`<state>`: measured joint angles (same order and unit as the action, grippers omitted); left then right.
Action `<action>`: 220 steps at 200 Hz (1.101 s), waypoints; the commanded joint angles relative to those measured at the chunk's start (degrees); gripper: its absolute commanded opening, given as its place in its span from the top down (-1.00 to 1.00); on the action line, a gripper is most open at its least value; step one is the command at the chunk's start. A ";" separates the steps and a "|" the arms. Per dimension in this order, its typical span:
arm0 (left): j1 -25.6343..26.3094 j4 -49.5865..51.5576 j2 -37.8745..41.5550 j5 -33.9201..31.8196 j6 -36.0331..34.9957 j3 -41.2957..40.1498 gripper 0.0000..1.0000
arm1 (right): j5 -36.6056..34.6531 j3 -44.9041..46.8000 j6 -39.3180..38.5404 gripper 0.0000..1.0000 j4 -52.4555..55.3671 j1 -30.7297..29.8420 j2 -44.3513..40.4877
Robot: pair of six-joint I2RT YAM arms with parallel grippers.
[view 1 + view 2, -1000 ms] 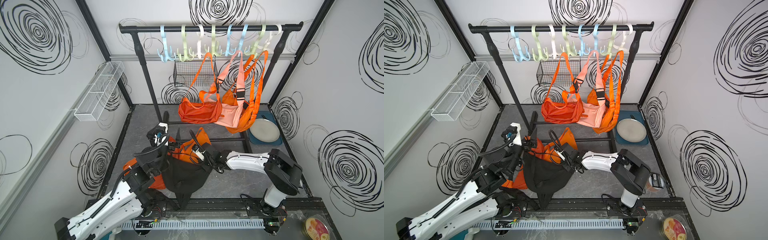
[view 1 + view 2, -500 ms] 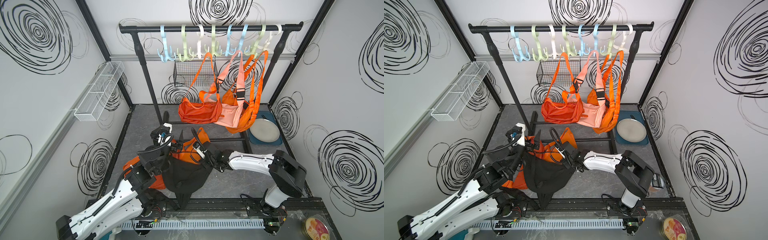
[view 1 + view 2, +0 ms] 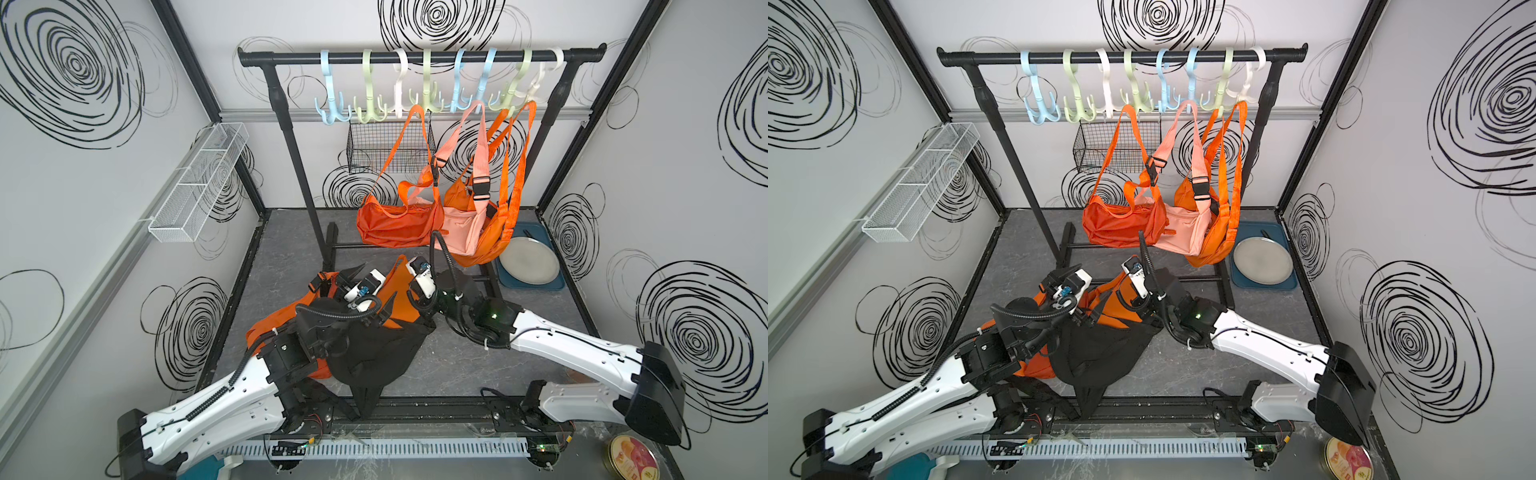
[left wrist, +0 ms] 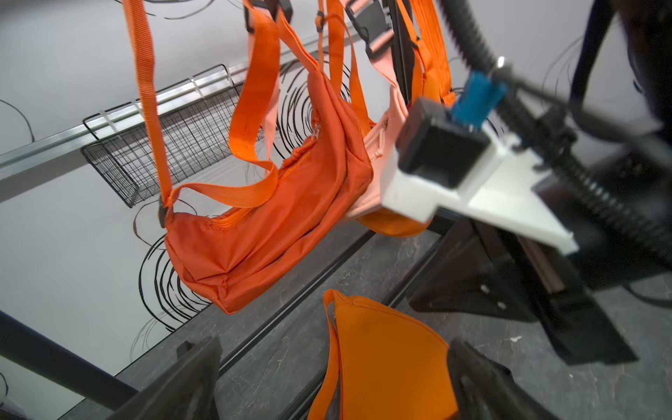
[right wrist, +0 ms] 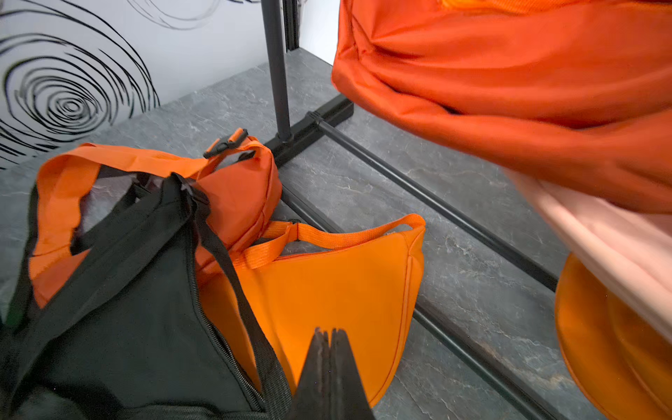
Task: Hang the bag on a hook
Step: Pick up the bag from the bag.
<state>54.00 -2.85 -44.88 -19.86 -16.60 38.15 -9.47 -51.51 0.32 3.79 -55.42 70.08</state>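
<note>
A flat orange bag (image 3: 400,291) (image 5: 327,283) lies on the grey floor between my two grippers. Its strap (image 5: 327,238) lies loose beside it. A black bag (image 3: 374,353) and another orange bag (image 3: 282,328) lie partly over each other next to it. My right gripper (image 5: 330,331) is shut just above the flat orange bag, with nothing visible between its jaws. My left gripper (image 4: 331,349) is wide open, its fingers (image 4: 192,374) on either side of that bag's end. Pastel hooks (image 3: 332,108) hang from the black rail (image 3: 291,57); the left ones are bare.
Two orange bags (image 3: 399,226) and a pink one (image 3: 465,232) hang from the right-hand hooks, low over the floor. The rack's base bars (image 3: 332,245) cross behind the grippers. A plate on a blue tray (image 3: 528,259) sits at the back right, and a wire basket (image 3: 390,145) hangs on the back wall.
The right gripper has shut and risen back toward the rack. The left gripper, still open, has moved right toward the flat orange bag.
</note>
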 commanded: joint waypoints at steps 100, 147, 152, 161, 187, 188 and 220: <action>0.76 -14.07 10.33 -20.16 -2.03 -4.49 -0.99 | 14.42 2.00 1.00 -0.11 -3.95 -0.52 18.68; 0.42 -13.50 9.90 -19.22 -1.94 -4.34 -0.98 | 9.09 3.24 1.00 -0.11 -6.47 -0.56 22.62; 0.26 -13.45 9.75 -18.93 -1.74 -4.27 -0.98 | 7.76 3.26 1.00 -0.11 -6.52 -0.57 22.87; -0.06 -13.25 9.47 -18.18 -1.53 -4.14 -0.98 | 5.32 2.88 1.08 -0.10 -6.52 -0.57 23.62; -0.99 -12.51 8.69 -16.88 -0.64 -3.70 -0.98 | 2.15 2.57 1.00 0.00 -7.60 -0.66 25.24; -1.00 -12.48 8.68 -16.88 -0.59 -3.74 -0.99 | 2.17 2.56 1.00 0.01 -7.67 -0.61 25.35; -1.00 -12.11 8.60 -16.79 -0.76 -3.70 -0.98 | 3.17 2.19 0.31 0.21 -7.96 -0.57 27.01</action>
<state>53.19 -13.39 -36.12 -37.36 -17.72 34.09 -5.17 -48.38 1.34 -2.74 -55.75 96.05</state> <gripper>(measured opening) 0.992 0.417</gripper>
